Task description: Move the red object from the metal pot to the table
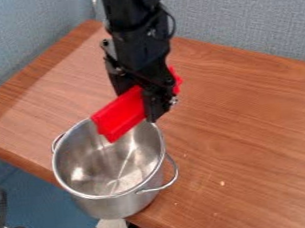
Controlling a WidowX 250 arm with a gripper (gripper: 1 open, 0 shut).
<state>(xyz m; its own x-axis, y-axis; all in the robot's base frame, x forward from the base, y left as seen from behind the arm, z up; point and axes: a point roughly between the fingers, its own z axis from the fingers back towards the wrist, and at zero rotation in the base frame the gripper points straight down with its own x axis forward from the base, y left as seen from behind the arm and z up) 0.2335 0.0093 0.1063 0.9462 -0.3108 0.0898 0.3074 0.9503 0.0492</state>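
Observation:
A bright red object (pixel 121 117), an elongated block, hangs tilted in the air just above the far rim of the metal pot (pixel 81 182). My black gripper (pixel 151 98) points straight down and is shut on the block's upper right part. The shiny round pot stands near the table's front edge, and its inside shows only bare steel. The brown wood-grain table (pixel 237 129) stretches to the right and behind the pot.
The table's rounded front edge (pixel 18 148) runs diagonally just left of and below the pot. A blue-grey wall (pixel 241 18) rises behind the table. A small loop handle (pixel 166 182) sticks out of the pot toward the front right.

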